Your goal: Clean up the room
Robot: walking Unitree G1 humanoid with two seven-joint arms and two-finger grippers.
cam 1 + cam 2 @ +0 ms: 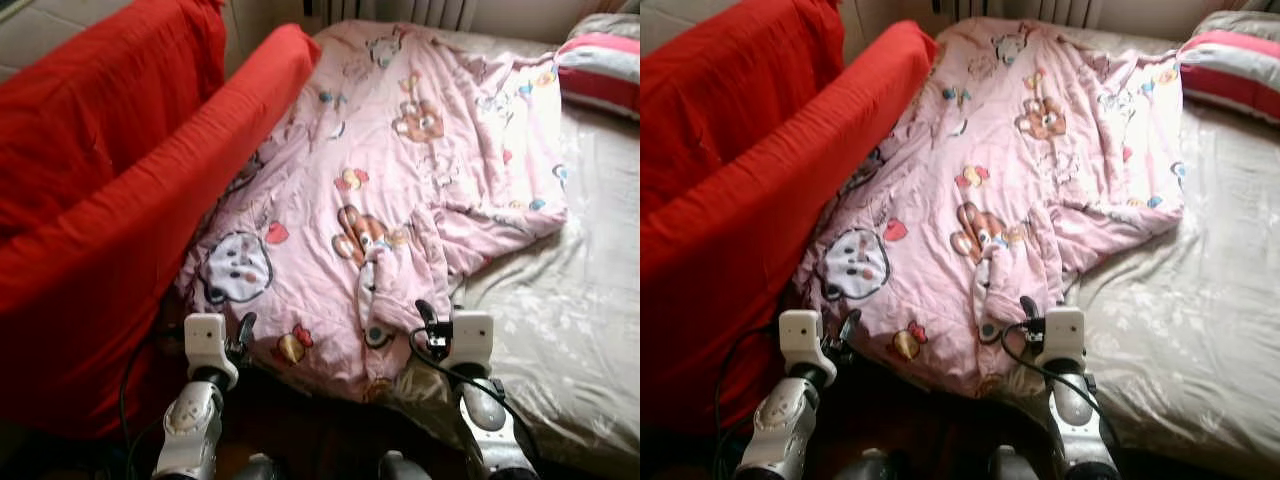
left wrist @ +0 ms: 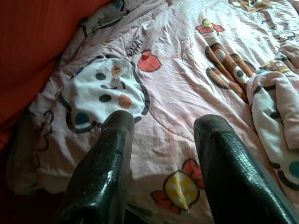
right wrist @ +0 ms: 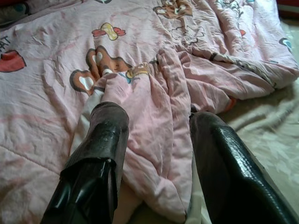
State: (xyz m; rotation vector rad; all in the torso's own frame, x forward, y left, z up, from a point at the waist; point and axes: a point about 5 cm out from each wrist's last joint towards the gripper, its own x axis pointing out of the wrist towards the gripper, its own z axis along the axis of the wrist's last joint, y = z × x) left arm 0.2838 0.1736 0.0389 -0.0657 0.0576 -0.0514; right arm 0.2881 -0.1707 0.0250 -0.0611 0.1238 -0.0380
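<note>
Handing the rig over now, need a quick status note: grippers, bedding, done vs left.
Left gripper: open, holding nothing, at the near edge of the pink blanket by the red sofa.
Right gripper: open, holding nothing, fingers either side of a bunched fold at the blanket's near edge.
Blanket lies rumpled across the bed, its right corner folded back. Striped pillow sits at the far right.
Done: nothing gripped yet. Left: likely grasp the near edge and straighten the blanket.

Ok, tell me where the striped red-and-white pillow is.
The striped red-and-white pillow lies at the bed's far right corner, on the beige sheet, just beyond the pink cartoon-print quilt.
</note>
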